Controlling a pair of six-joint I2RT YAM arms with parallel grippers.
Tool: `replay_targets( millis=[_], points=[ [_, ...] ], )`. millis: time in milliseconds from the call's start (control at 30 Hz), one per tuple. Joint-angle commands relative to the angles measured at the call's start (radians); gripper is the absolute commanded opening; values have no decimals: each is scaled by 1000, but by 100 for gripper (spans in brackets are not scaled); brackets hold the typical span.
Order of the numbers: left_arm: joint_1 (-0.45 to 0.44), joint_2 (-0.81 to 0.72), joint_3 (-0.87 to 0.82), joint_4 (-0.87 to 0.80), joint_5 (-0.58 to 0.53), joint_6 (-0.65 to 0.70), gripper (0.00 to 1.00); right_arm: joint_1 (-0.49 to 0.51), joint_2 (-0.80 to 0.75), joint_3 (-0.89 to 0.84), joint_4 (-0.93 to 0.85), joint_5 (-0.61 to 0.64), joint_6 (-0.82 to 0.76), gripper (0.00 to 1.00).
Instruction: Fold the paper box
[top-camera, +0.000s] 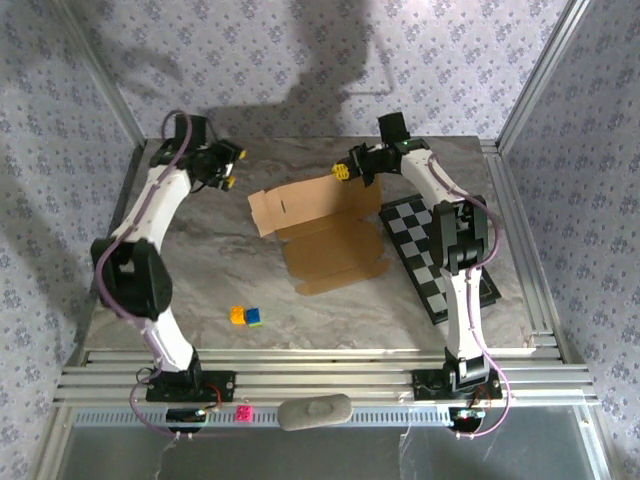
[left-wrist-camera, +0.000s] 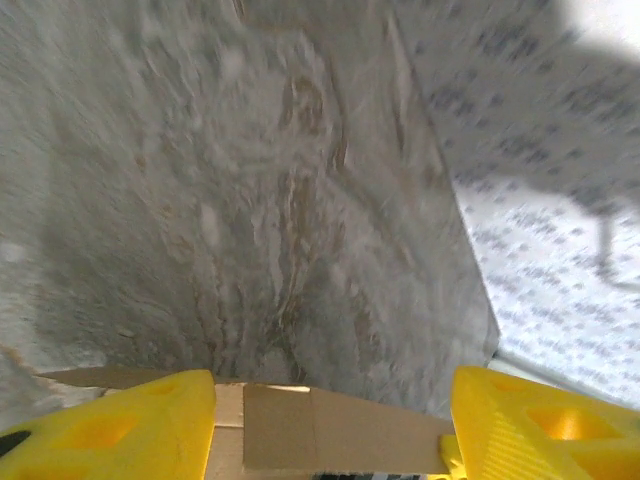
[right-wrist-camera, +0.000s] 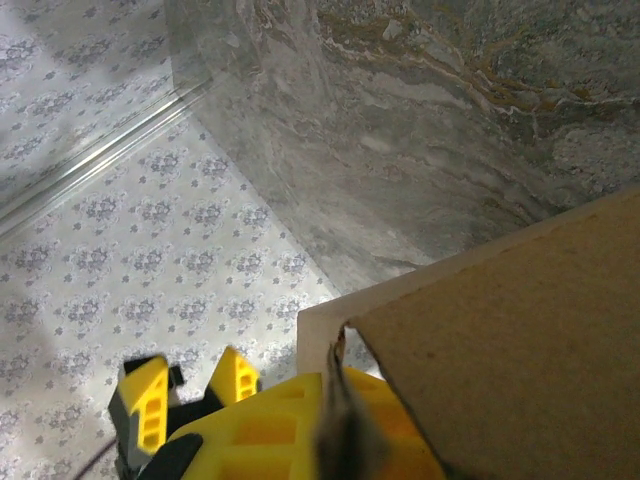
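From the overhead camera I see the paper box (top-camera: 320, 250) lying opened out with its far panel held up near the middle of the marbled surface (top-camera: 200, 270), its tan sheet running from a lighter flap on the left to a wider panel that touches the checkerboard (top-camera: 430, 255) at its right. The right end effector (top-camera: 345, 172) sits at the sheet's far right corner and is clenched on the paper box there. On its wrist camera a cardboard panel rises up in front of the lens, with its thin edge running down into the yellow jaws. The left end effector (top-camera: 228, 168) hangs near the far left of the surface, just beyond the lighter flap. On its wrist camera the two yellow fingers (left-wrist-camera: 130, 430) stand well apart, released, and a strip of cardboard edge shows in the gap between them. I cannot tell whether either finger touches it. That view is blurred, so finer detail of the flap is lost to me. Two small coloured blocks (top-camera: 245, 316) sit together on the near side of the surface, well apart from the cardboard.
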Motion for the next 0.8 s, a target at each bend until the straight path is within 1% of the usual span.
replay_targets(
  millis=[0, 33, 200, 300, 367, 533, 767],
  points=[
    [-50, 80, 118, -53, 132, 12, 63, -15, -37, -20, -7, -10, -38, 0],
    [-60, 105, 134, -68, 137, 10, 63, -17, -38, -19, -7, -11, -37, 0],
    [-98, 160, 149, 2, 140, -12, 62, -19, -45, -31, -11, -11, -35, 0],
    [-120, 179, 176, -38, 146, 5, 62, -21, -49, -41, -4, -8, -28, 0],
    [-130, 175, 167, -60, 142, 15, 62, -21, -51, -46, 5, -4, -23, 0],
    [-132, 120, 87, -50, 122, 14, 61, -21, -50, -46, 18, 2, -12, 0],
    [-132, 105, 54, -61, 125, 18, 61, -21, -50, -46, 30, 0, -3, 0]
  ],
)
